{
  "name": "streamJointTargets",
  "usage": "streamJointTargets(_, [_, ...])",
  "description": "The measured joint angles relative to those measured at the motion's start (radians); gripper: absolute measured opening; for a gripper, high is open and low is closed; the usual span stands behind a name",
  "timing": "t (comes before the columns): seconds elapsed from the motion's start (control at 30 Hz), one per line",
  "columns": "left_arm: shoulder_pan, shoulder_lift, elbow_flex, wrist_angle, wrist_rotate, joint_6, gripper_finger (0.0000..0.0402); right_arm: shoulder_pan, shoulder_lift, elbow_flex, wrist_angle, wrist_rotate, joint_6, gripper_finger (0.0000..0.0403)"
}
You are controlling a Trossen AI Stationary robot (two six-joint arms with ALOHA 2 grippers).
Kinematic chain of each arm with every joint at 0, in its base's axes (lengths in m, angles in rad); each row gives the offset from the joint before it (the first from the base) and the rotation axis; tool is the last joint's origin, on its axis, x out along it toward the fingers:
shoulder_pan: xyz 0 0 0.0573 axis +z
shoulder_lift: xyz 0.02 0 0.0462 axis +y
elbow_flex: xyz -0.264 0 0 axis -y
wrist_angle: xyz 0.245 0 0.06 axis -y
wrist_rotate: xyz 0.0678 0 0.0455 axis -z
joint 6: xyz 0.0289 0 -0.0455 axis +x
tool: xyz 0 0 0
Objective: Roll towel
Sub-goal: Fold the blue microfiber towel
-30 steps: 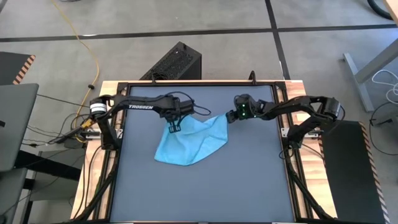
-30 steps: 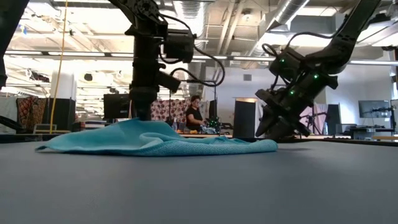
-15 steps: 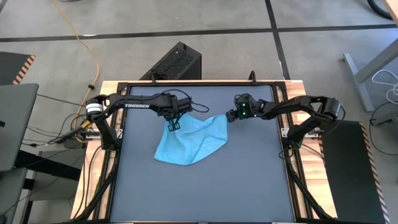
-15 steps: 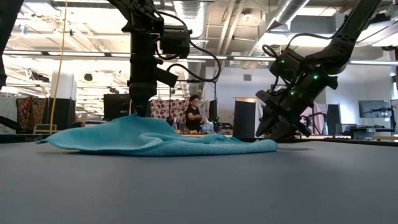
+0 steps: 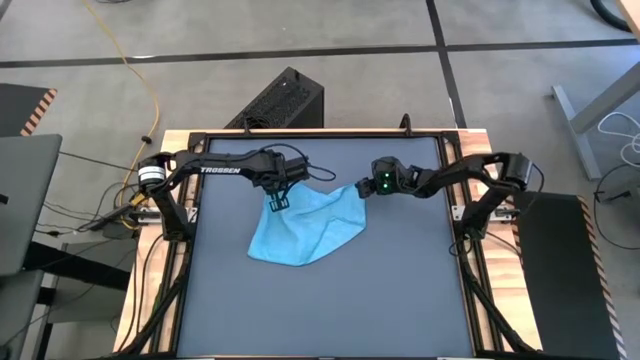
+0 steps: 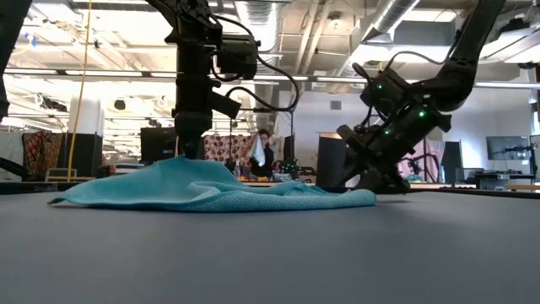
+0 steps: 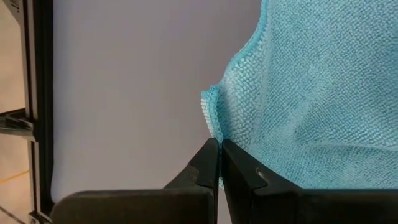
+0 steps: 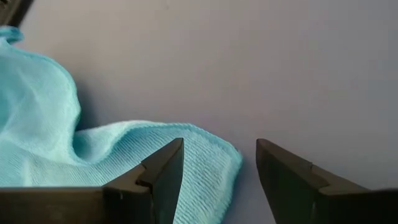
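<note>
The sky-blue towel (image 5: 305, 225) lies crumpled on the far half of the dark tabletop, and most of it rests flat. My left gripper (image 5: 278, 203) is shut on the towel's far left part and holds it up as a low peak (image 6: 181, 162). My right gripper (image 8: 219, 146) is open and low over the table, slanting down. Its fingers stand on either side of the towel's far right corner (image 8: 217, 163). Whether they touch the cloth does not show. My left gripper pinches the towel's hemmed edge (image 7: 214, 124) at its far left corner between the two shut fingers. The fingers come steeply from above. The cloth rises to them in a small peak (image 6: 181, 162), and the rest of the towel lies slack on the table.
The black table frame (image 5: 190, 215) runs along the left and right sides. A black box (image 5: 285, 100) stands on the floor beyond the far edge. The near half of the tabletop (image 5: 330, 310) holds nothing. A person (image 6: 263, 156) shows far back in the room.
My right gripper has sunk toward the table and gone left toward the towel's far right corner, so its fingers now stand around that corner. The towel keeps its place and shape.
</note>
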Motion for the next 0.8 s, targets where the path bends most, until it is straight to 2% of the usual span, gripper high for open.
streamJointTargets(0.17, [0.001, 0.0, 0.0, -0.002, 0.003, 0.0, 0.0, 0.006, 0.006, 0.0, 0.006, -0.002, 0.0, 0.0197])
streamJointTargets(0.47, [0.031, 0.0, 0.0, -0.012, -0.016, 0.0, 0.0, 0.005, 0.008, 0.0, -0.015, -0.057, -0.041, 0.0065])
streamJointTargets(0.6, [0.05, 0.0, 0.0, -0.03, -0.02, -0.004, 0.0, 0.005, 0.008, -0.001, -0.02, -0.07, -0.052, 0.0019])
streamJointTargets(0.8, [0.06, 0.0, 0.0, -0.033, -0.027, -0.006, 0.0, -0.01, -0.003, -0.002, -0.037, -0.075, -0.08, 0.0017])
